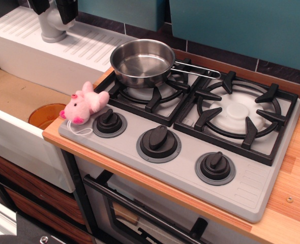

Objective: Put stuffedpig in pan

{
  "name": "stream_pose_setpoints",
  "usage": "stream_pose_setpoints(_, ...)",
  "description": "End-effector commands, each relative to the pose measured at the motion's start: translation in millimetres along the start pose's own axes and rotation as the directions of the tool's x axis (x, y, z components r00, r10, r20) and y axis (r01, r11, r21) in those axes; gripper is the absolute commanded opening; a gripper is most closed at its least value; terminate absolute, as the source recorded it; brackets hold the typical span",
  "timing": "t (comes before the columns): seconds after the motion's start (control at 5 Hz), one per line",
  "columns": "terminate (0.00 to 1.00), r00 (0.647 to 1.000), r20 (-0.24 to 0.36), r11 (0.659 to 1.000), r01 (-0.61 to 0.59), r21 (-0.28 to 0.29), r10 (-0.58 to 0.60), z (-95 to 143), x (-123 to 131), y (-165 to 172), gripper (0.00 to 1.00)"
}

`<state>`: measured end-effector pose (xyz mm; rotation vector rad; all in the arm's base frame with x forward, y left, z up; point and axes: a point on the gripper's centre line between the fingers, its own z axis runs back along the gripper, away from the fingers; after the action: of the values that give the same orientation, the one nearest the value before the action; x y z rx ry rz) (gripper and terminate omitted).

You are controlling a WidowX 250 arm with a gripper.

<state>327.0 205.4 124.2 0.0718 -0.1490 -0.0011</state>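
- One stuffedpig (85, 104) lies on its side at the front-left corner of the grey toy stove top (251, 185), snout toward the left edge, with its white string loop (81, 131) trailing onto the stove surface in front of it.
- Its body is just beside the leftmost of three black knobs (109, 122), apparently touching that knob's rim.
- Behind it, the pan (142, 63) sits upright and empty on the left burner grate (152, 91), its wire handle (197, 69) pointing right toward the second burner grate (239, 114).
- Pig and pan are near each other but apart.
- At the top left, only dark parts of the gripper (53, 7) show at the frame edge, above a grey faucet (52, 28); its jaws are parted.
- Left of the stove, an orange bowl (47, 115) rests in the sink (18, 134).
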Motion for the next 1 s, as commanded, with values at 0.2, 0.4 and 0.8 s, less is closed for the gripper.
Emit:
stream_pose_setpoints(0.2, 0.0, 0.999, 0.02, 1.0, -0.025, 0.008, 0.025, 3, -13, -15, 1.0)
stream_pose_setpoints(0.4, 0.0, 0.999, 0.03, 0.999, -0.044, 0.017, 0.044, 8, -29, -32, 1.0)
stream_pose_setpoints(0.8, 0.0, 0.995, 0.063, 0.996, -0.082, 0.042, 0.079, 10, -61, -65, 1.0)
